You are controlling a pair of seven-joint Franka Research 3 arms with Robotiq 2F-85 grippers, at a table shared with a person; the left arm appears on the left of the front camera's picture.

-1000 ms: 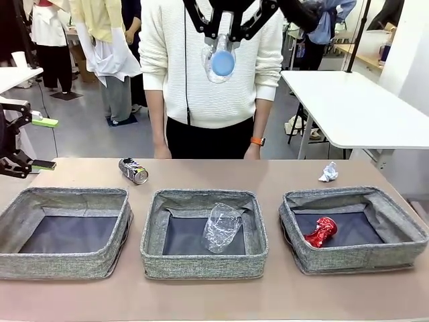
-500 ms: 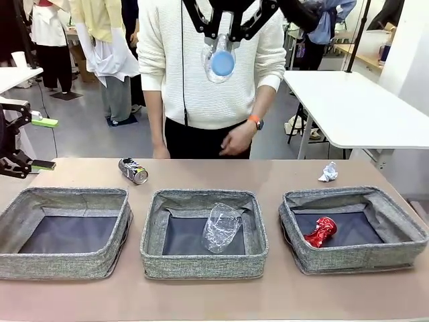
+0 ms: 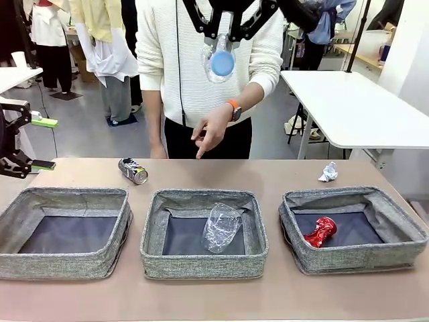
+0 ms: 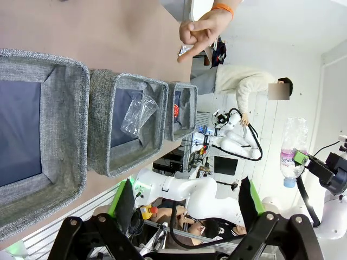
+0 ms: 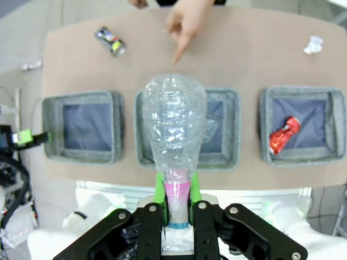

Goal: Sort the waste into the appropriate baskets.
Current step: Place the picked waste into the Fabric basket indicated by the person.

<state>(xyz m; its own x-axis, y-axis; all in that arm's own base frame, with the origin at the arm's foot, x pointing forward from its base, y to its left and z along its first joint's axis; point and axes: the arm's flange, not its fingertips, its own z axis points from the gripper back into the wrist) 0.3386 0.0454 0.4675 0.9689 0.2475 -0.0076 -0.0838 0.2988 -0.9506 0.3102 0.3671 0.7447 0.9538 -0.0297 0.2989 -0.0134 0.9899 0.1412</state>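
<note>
The person's hand (image 3: pixel 211 131) had risen to point at the bench (image 3: pixel 295 171) below the right tool (image 5: pixel 177 187), which pinched the bottle (image 5: pixel 174 124) high above the middle basket (image 3: pixel 201 196), likely its destination. The left tool (image 3: pixel 41 143) stood spread.

My left gripper (image 3: pixel 40 143) hangs low at left, its 2 jaws spread wide. My right gripper (image 3: pixel 221 37), high up, clamps the bottle (image 3: pixel 220 62).

baskets (image 3: pixel 201 263): grey woven cloth, rough matt walls; bases dark, smooth. table top (image 3: pixel 268 176) matt, smooth. cup (image 3: pixel 222 227) and bottle (image 5: pixel 173 124): clear thin plastic, crinkled, glossy. red can (image 3: pixel 321 231): shiny crushed metal. far-left can (image 3: pixel 133 170): printed, bright metal top. paper ball (image 3: pixel 328 172): matt crumpled white paper.
</note>
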